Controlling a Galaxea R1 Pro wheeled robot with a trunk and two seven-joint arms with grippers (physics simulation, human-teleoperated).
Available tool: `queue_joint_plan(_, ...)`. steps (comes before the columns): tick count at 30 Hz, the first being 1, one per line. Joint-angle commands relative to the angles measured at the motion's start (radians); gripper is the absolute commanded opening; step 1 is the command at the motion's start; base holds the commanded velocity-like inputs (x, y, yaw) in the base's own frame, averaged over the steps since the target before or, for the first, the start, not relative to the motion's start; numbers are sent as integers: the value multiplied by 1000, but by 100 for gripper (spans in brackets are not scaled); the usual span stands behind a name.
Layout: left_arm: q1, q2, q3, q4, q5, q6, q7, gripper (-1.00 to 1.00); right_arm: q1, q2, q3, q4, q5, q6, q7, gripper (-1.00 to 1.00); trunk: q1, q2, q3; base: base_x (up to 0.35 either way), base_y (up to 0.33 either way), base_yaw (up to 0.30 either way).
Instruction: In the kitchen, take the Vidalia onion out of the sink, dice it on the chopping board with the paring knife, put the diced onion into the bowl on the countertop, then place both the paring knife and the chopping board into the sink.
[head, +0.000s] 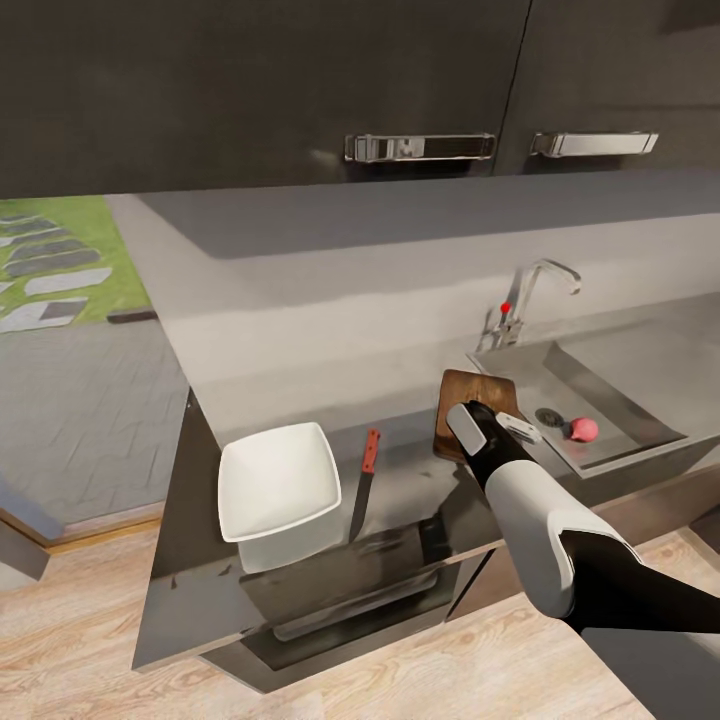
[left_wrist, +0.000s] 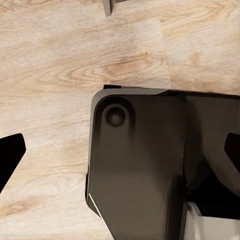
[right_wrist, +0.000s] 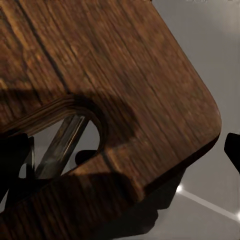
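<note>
- Right gripper (head: 497, 423) sits over the board's (head: 466, 390) near end; fingers apart, contact unclear.
- Right wrist view: board (right_wrist: 115, 75) close up, handle slot visible.
- Left gripper (left_wrist: 120, 155): fingers spread above wooden floor (left_wrist: 60, 55), holding nothing.
- Onion (head: 585, 430) lies in the sink (head: 640, 400); knife (head: 364, 484) beside the bowl (head: 278, 482).

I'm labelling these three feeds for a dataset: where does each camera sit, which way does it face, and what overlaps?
Head view: high on the robot, facing down at the countertop and sink; its right arm shows.
Left wrist view: on the left arm, facing the wooden floor and the robot's dark base.
Right wrist view: on the right arm, close over the chopping board.
The head and right wrist views share the chopping board.
</note>
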Motion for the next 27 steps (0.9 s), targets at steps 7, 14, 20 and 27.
queue_joint_plan(7, 0, -1, 2, -1, 3, -1, -1, 100, 0, 7, -7, 19, -10, 20, -1, 100, 1, -1, -2, 0, 0, 0)
queue_joint_plan(14, 0, -1, 2, -1, 3, -1, -1, 100, 0, 8, -7, 19, -11, 19, -1, 100, 1, -1, -2, 0, 0, 0)
queue_joint_plan(20, 0, -1, 2, -1, 3, -1, 0, 100, 0, 6, -8, 19, -11, 21, -1, 100, 1, -1, -2, 0, 0, 0)
queue_joint_plan(27, 0, -1, 2, -1, 3, -1, -1, 100, 0, 5, -8, 19, -11, 22, -1, -100, 1, -1, -2, 0, 0, 0)
